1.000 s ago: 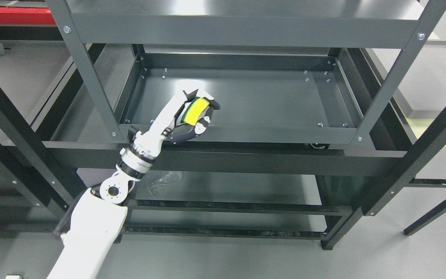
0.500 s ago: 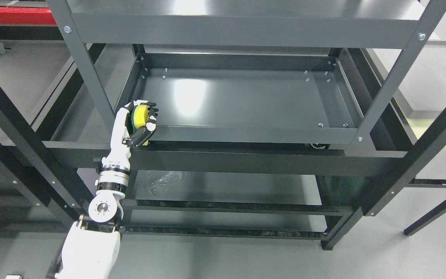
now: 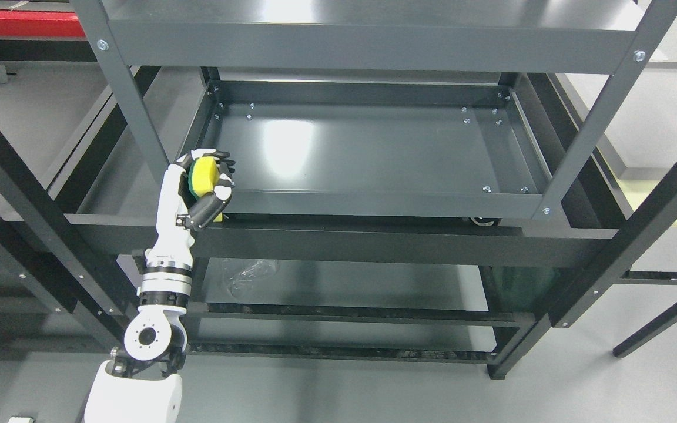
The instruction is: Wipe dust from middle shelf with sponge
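My left hand [image 3: 208, 179] is shut on a yellow sponge [image 3: 203, 177] with a green scouring side. It hovers at the front left corner of the dark grey middle shelf [image 3: 374, 153], beside the shelf's left front post [image 3: 138, 117]. The white forearm rises from the lower left, in front of the rack's black front rail [image 3: 374, 244]. The sponge sits upright between thumb and curled fingers, level with the shelf's front lip. The right arm does not show.
The top shelf [image 3: 368, 35] overhangs the middle one. A lower shelf [image 3: 344, 288] carries a crumpled clear plastic bag [image 3: 247, 273]. Diagonal black frame bars cross at left and right. A pale table [image 3: 667, 194] stands at the right.
My left hand has carried the sponge from the shelf's middle-left area back and left to the front left corner; over the last half second it shifted only slightly further left.
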Tool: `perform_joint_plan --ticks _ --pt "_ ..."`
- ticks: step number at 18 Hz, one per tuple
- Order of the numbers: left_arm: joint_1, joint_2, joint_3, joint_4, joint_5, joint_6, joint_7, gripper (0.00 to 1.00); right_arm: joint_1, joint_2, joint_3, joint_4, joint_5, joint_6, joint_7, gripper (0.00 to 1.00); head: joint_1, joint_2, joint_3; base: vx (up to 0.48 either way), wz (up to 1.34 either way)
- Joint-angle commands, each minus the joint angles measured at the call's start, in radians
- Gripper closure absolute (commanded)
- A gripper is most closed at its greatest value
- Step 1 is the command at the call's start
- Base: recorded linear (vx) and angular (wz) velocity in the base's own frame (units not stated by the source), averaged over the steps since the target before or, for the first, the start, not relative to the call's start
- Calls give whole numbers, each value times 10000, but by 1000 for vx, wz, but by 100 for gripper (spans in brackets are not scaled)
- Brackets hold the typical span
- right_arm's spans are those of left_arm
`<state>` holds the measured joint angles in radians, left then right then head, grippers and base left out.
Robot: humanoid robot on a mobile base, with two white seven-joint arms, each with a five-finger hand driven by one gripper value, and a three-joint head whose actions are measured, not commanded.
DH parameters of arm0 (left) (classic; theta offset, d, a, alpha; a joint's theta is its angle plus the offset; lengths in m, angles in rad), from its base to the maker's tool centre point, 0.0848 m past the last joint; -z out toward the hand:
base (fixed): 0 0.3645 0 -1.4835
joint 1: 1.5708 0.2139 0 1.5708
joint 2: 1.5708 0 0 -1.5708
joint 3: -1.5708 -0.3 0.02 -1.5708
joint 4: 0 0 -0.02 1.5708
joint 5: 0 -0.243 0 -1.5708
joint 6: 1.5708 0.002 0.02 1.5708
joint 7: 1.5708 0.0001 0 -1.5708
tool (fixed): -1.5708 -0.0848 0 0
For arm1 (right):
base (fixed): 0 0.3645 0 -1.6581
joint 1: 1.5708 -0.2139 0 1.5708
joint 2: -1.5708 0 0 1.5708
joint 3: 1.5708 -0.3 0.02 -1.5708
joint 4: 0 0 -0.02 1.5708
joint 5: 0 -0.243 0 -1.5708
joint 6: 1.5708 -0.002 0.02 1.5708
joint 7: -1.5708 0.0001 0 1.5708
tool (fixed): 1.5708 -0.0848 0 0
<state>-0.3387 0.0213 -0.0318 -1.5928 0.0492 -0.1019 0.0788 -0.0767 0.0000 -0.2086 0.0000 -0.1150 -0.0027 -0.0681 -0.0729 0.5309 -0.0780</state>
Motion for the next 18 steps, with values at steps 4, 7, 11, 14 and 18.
perform_joint_plan --ticks 4,7,11,14,18 --pt "1758 -39 1209 -1836 398 -544 -68 100 0 -175 0 -175 0 733 -40 0 0 0 0 0 0" --pt "1945 -39 1055 -1836 413 -653 -68 100 0 -175 0 -175 0 733 -40 0 0 0 0 0 0" --pt "1960 -39 1055 -1836 413 -622 -68 100 0 -175 0 -175 0 733 -40 0 0 0 0 0 0" --pt "1960 -39 1116 -1836 428 -591 -68 100 0 -175 0 -175 0 733 -40 0 0 0 0 0 0" --pt "2006 -39 1116 -1836 505 -545 -83 100 0 -175 0 -175 0 733 -55 0 0 0 0 0 0"
